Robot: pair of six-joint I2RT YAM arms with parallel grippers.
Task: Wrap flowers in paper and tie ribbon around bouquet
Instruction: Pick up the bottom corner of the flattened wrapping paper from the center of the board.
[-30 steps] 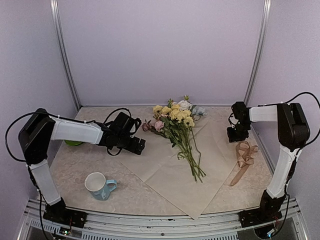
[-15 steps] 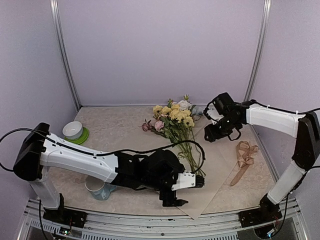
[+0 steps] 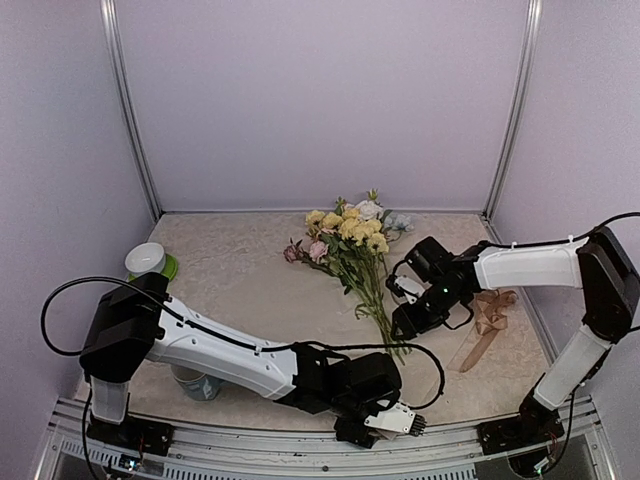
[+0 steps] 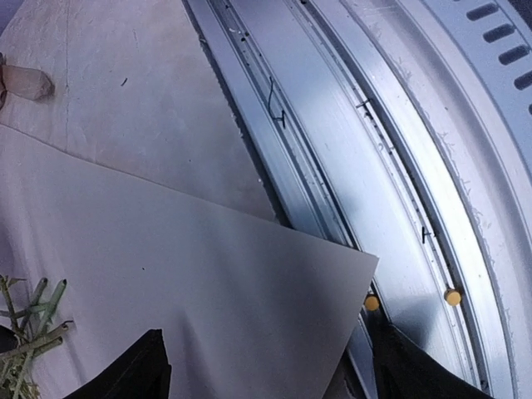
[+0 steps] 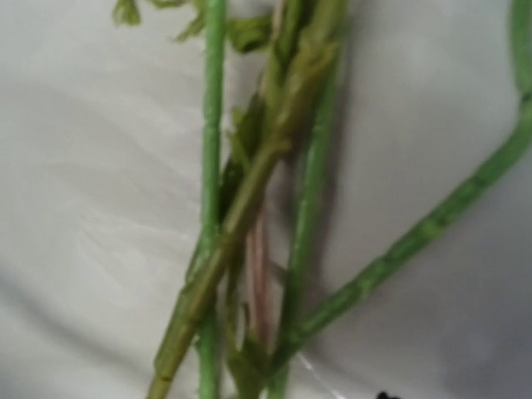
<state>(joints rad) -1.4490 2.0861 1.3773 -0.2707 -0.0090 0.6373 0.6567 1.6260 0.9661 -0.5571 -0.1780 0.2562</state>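
— Where is the large peach-pink wrapping-paper sheet?
— Flat under the mixed yellow, white and pink artificial flowers. The left gripper straddles its near corner, fingers apart.
— The right gripper?
— Low over the green stems; it is partly open. The left should pinch just the corner and fold slowly.

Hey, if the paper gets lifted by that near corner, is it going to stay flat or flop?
Likely floppy: the paper is a thin sheet with soft ripples, so a lifted corner would probably bend and droop. It looks light, yet the flowers lie on it and should pin the middle.
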